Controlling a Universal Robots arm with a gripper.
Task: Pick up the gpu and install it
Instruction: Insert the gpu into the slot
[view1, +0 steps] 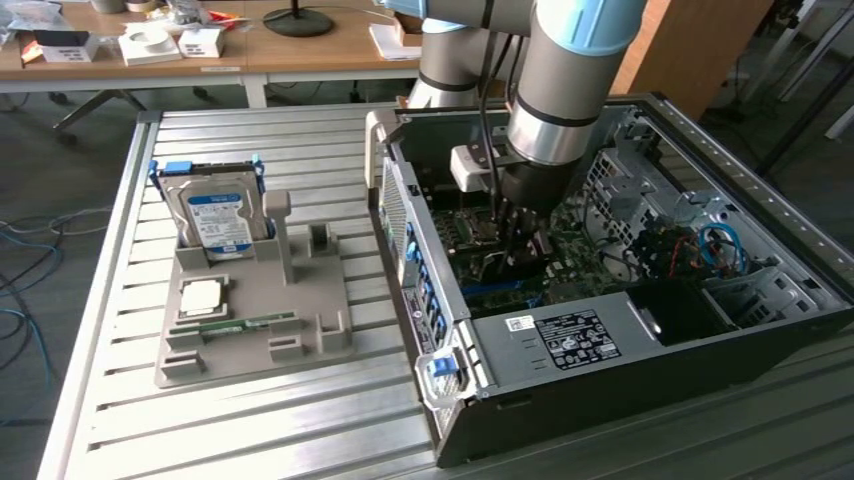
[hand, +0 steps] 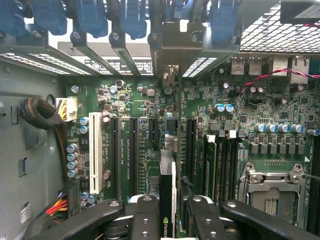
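Observation:
My gripper (view1: 514, 232) reaches down into the open computer case (view1: 747, 330), just above the green motherboard (hand: 145, 105). Its two black fingers (hand: 145, 217) are shut on the gpu (hand: 167, 200), a thin black card seen edge-on with a green logo. The card stands upright over the motherboard between two long black slots (hand: 136, 150), in line with a pale metal bracket (hand: 175, 47) at the rear slot openings. Whether the card's edge sits in a slot is hidden by the card itself.
Blue slot latches (hand: 90, 15) line the case's rear. A white slot (hand: 95, 150), capacitors, memory slots (hand: 222, 165) and the CPU socket (hand: 272, 185) surround the card. On the exterior view's left, a grey tray (view1: 247, 350) holds a blue-labelled hard drive (view1: 220, 215), a chip and a green memory stick (view1: 234, 325).

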